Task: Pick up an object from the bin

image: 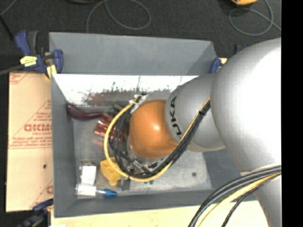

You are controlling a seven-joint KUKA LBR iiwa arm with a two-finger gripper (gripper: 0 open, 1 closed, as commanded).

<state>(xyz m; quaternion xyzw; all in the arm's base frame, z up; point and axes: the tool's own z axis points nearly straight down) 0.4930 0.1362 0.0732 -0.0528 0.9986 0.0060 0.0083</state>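
Observation:
My gripper point(127, 168) shows as a dark body under the arm's orange cover, low over the bin's front left part. A yellow lumpy thing point(110, 172) lies right against its left side. Further left stands a small white and clear packet point(88, 174). In front of that packet, at the bin's front wall, lies a clear tube with a blue cap point(100, 192). A reddish copper-coloured thing point(100, 128) lies behind the gripper, partly hidden by the yellow cable.
A long dark maroon thing point(85, 111) lies along the back left of the bin floor. The arm, its orange cover and looped cables hide the middle and right of the bin. A bare floor strip shows at the front right.

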